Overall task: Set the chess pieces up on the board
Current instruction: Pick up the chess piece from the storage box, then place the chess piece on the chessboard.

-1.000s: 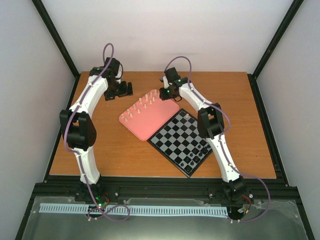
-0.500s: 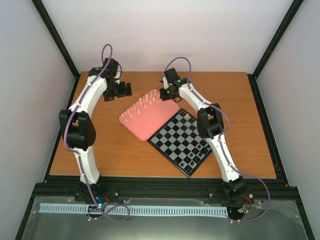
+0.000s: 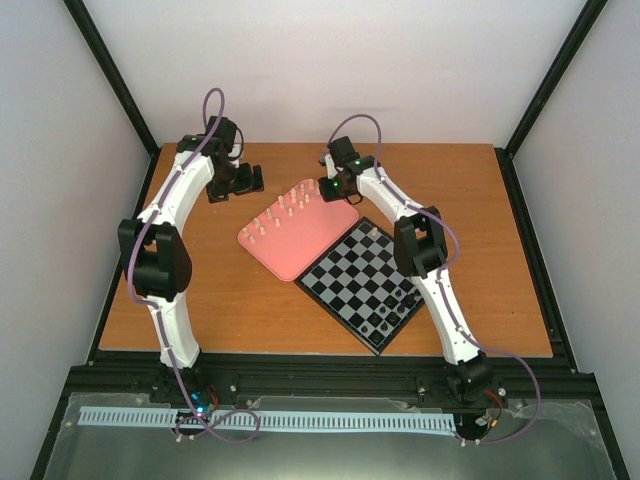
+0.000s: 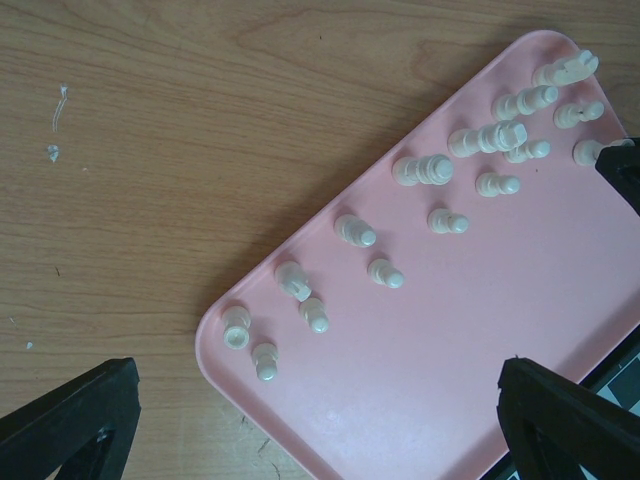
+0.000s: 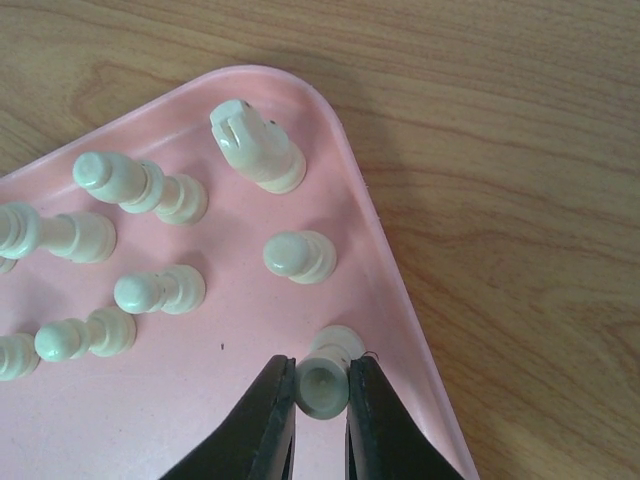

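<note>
In the right wrist view my right gripper (image 5: 322, 392) is shut on a cream chess piece (image 5: 325, 372) with a round hollow top, standing at the corner of the pink tray (image 5: 200, 400). A knight (image 5: 252, 146), a pawn (image 5: 297, 256) and several other cream chess pieces stand upright on that tray. In the top view the right gripper (image 3: 326, 188) is low over the tray's far corner. My left gripper (image 3: 250, 180) hovers wide open over the tray's left corner (image 4: 300, 440), with nothing between its fingers. The board (image 3: 350, 285) lies beside the tray (image 3: 300, 240).
Small black pieces (image 3: 395, 310) stand along the board's near right edge. One light piece (image 3: 374, 232) stands at the board's far corner. The wooden table (image 3: 470, 220) ends in black frame rails. A corner of the board (image 4: 620, 365) shows in the left wrist view.
The right gripper's jaws have closed on the cream piece at the tray's corner. The left gripper has shifted slightly and stays open.
</note>
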Robot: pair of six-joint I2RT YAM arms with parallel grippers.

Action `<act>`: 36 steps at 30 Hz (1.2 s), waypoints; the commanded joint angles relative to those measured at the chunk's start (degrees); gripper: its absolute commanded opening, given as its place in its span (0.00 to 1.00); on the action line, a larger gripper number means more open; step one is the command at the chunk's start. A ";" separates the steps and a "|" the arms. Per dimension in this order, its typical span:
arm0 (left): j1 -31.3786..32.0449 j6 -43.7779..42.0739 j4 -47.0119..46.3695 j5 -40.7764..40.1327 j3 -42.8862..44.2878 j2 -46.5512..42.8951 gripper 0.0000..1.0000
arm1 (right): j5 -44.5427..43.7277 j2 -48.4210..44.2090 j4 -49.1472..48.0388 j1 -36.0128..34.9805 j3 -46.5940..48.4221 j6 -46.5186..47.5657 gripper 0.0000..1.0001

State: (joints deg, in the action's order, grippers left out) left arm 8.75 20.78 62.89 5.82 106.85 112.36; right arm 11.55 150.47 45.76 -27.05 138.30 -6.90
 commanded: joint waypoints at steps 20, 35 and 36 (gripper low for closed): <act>-0.40 0.77 -0.59 0.96 1.12 -0.97 1.00 | -3.64 -37.14 -1.64 3.50 -42.39 1.57 0.05; -0.40 0.52 -0.75 -0.29 0.26 -1.84 1.00 | -5.27 -34.93 -2.07 3.49 -46.58 2.48 0.05; -0.38 0.45 -0.69 -0.30 0.32 -1.69 1.00 | -5.27 -34.64 -2.12 3.49 -46.63 2.50 0.05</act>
State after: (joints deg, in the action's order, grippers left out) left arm 8.73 20.82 62.78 6.00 106.85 112.36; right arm 7.16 114.54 44.51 -23.29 92.49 -5.30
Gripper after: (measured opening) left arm 0.999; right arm 0.128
